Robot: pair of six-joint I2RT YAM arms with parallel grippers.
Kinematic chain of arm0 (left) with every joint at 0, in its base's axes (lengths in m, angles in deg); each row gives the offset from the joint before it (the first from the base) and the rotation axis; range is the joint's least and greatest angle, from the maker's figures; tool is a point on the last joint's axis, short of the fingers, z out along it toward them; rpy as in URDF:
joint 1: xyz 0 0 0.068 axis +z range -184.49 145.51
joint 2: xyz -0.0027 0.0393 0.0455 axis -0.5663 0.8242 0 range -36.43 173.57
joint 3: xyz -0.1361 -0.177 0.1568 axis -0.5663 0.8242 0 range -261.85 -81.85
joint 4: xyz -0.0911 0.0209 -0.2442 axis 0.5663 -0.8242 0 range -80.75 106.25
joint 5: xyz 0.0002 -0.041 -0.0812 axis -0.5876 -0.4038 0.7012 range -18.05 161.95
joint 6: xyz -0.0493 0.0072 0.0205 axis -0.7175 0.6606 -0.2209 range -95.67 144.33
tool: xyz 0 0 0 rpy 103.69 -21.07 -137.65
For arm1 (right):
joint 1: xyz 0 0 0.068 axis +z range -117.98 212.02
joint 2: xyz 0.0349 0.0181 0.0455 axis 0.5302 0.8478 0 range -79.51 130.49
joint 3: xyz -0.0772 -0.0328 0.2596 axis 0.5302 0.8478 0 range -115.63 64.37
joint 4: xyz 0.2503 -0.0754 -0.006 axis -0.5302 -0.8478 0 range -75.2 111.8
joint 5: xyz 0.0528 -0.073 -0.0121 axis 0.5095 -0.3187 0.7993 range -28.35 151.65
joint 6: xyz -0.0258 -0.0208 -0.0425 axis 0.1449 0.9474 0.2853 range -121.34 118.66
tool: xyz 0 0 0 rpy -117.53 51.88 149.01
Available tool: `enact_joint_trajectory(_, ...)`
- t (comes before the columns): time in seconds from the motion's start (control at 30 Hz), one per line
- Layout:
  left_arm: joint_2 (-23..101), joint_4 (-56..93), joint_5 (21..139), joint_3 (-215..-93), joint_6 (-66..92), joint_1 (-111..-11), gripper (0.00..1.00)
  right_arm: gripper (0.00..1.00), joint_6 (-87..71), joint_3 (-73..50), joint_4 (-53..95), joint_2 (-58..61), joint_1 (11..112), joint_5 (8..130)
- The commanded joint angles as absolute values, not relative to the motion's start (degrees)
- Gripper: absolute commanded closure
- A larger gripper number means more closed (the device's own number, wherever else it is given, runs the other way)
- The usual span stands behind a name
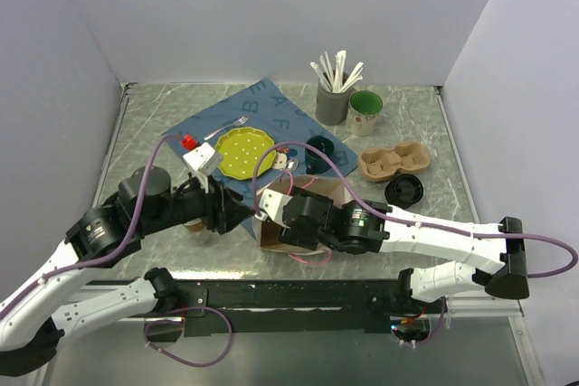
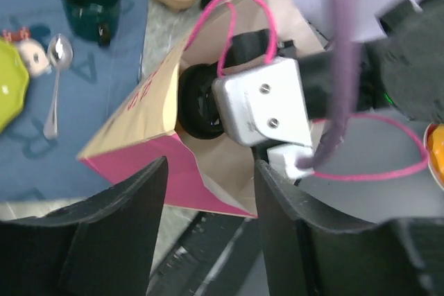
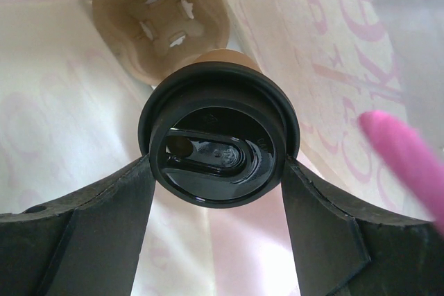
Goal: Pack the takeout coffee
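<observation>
Kraft-brown with a black lid, the takeout coffee [image 3: 216, 145] is already inside the paper bag [image 2: 139, 123]. My right wrist camera looks straight onto the lid, with pale printed bag walls all round it. My right end effector [image 3: 216, 164] grips the cup, one finger pressed to each side of the lid rim. Beyond the cup, at the closed end of the bag, sits a moulded pulp carrier [image 3: 163, 19]. The cup's base points toward it, but I cannot tell whether the base has met a pocket or hangs short of it.

My left end effector [image 2: 210, 164] is open and holds nothing. It hovers just beside the bag's pink lower edge, and the right wrist fills the bag mouth in front of it. A pink handle [image 2: 243, 5] loops over that wrist.

I judge this to be the placing step, nearly done: the coffee is in the bag but not yet let go.

The next move calls for the following:
- Ease the cup down into a carrier pocket, keeping it square to the carrier so the lid does not cock.
- Spread the right fingers only once the cup bears its own weight.
- Draw the wrist out along the line of the bag mouth, minding the handle loop, which could snag and drag the bag across the counter [image 1: 145, 124].
- The left side is well placed to steady the bag's edge during the pull-out.
</observation>
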State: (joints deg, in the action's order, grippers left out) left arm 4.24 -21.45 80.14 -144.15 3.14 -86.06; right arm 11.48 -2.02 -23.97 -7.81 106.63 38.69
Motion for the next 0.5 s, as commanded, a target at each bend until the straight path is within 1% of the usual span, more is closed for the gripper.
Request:
enact_joint_trajectory(0.0,9.61,-27.87,75.74,-148.99,-6.85,-86.17,0.44,0.58,6.31,-1.63,-20.91,-8.05,108.31,34.67)
enact_joint_trajectory(0.07,10.33,-28.05,75.04,-149.26,-9.49,-86.43,0.48,0.58,5.34,-1.46,-21.0,-8.32,108.4,33.62)
enact_joint_trajectory(0.23,10.33,-29.54,72.13,-148.82,-17.57,-87.66,0.51,0.58,3.23,-0.75,-21.0,-9.37,108.84,33.26)
enact_joint_trajectory(0.33,10.59,-29.81,72.13,-147.86,-18.82,-88.8,0.52,0.58,2.7,0.04,-20.82,-10.07,109.36,33.18)
enact_joint_trajectory(0.47,11.91,-27.62,69.06,-146.63,-17.68,-89.69,0.54,0.58,1.56,0.57,-21.17,-10.78,109.89,32.65)
